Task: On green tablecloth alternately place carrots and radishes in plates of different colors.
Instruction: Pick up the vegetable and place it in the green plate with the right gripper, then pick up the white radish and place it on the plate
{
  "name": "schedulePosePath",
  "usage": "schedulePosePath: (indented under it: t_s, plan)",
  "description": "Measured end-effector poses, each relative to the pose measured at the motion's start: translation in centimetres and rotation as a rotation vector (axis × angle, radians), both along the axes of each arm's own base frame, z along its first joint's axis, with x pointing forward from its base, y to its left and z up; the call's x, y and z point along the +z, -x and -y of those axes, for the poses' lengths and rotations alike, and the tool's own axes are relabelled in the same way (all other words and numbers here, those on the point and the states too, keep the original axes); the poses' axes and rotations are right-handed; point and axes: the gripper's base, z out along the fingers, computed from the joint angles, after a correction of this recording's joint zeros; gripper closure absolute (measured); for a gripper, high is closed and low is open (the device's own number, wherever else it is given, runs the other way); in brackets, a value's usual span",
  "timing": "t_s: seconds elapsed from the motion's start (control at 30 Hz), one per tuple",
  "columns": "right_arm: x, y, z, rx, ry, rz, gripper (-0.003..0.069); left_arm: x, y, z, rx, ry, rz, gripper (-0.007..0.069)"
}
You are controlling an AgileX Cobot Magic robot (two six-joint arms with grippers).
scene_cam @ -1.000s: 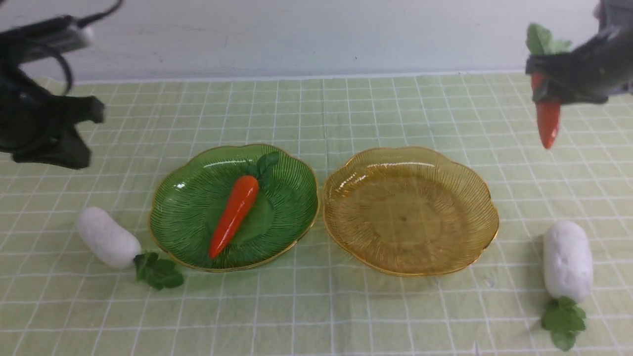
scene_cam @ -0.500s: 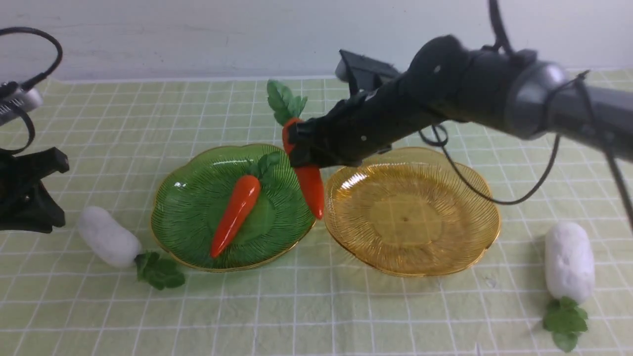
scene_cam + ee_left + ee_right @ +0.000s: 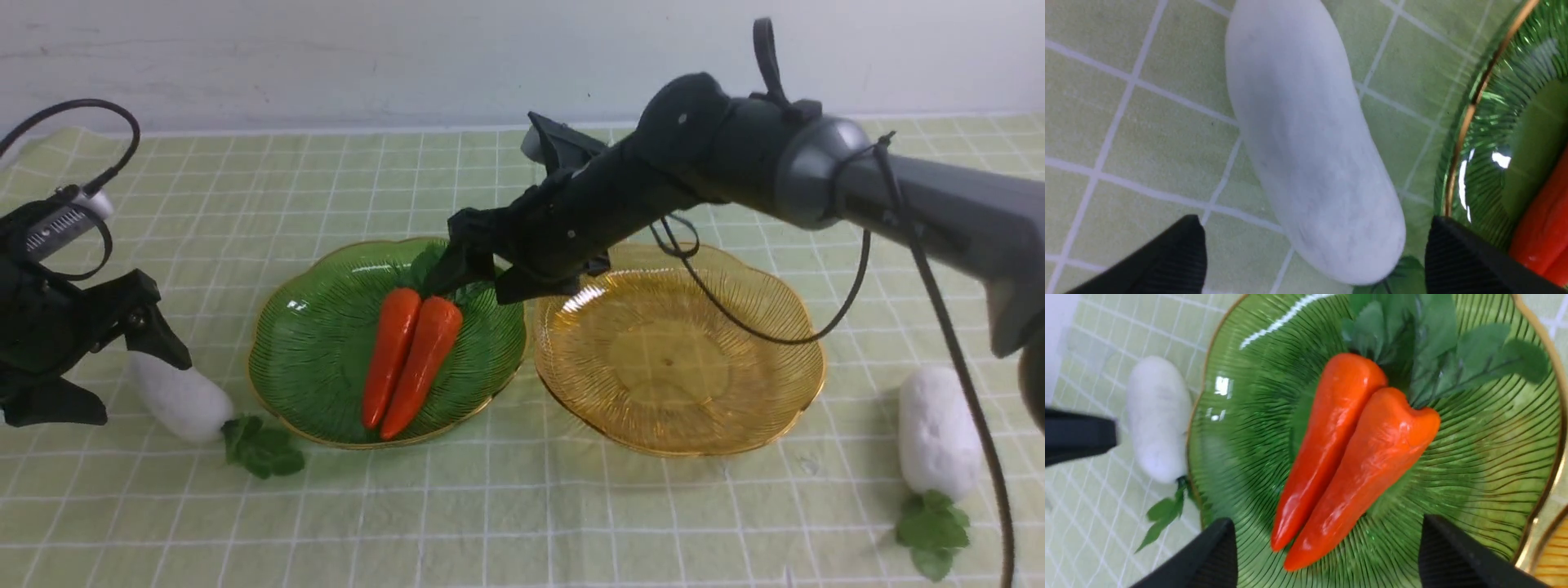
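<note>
Two orange carrots (image 3: 392, 351) (image 3: 426, 359) lie side by side in the green plate (image 3: 314, 327), leaves toward the far rim. My right gripper (image 3: 482, 282) hangs open just above their leafy ends, holding nothing; in the right wrist view the carrots (image 3: 1331, 437) (image 3: 1376, 465) lie beyond its spread jaws (image 3: 1327, 528). A white radish (image 3: 180, 400) lies on the green tablecloth (image 3: 522, 506) left of that plate. My left gripper (image 3: 114, 371) stands open over it, one finger on each side of the radish (image 3: 1298, 134), not touching. The amber plate (image 3: 678, 359) is empty. A second radish (image 3: 939, 429) lies at the right.
The two plates sit almost rim to rim in the middle of the cloth. My right arm (image 3: 735, 163) reaches across above the amber plate's far edge, with a cable looping down over it. A pale wall (image 3: 408, 57) bounds the table's far side.
My right arm swung in from the far right with a carrot, laid it in the green plate beside the first and opened. My left gripper came down and opened over the left radish.
</note>
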Motion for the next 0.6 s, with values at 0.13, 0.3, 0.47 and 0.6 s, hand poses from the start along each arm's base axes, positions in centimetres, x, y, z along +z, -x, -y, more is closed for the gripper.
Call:
schedulePosePath:
  t_s: [0.13,0.3,0.47,0.6]
  plan:
    - [4.8,0.5,1.9,0.050,0.036,0.062,0.0133,-1.9,-1.0,-0.2,0.022,-0.015,0.009,-0.0054]
    - [8.4,1.5,4.5,0.033,0.116,0.074,0.0141,-3.7,-1.9,-0.3,0.057,-0.009,0.014,0.0040]
    - [10.7,2.4,7.6,-0.043,0.230,0.131,0.0177,-3.5,-2.3,-0.4,0.034,-0.005,-0.002,0.0200]
    - [11.9,4.8,12.4,-0.159,0.455,0.172,0.0333,1.4,-3.0,0.1,-0.058,-0.011,0.053,0.0197]
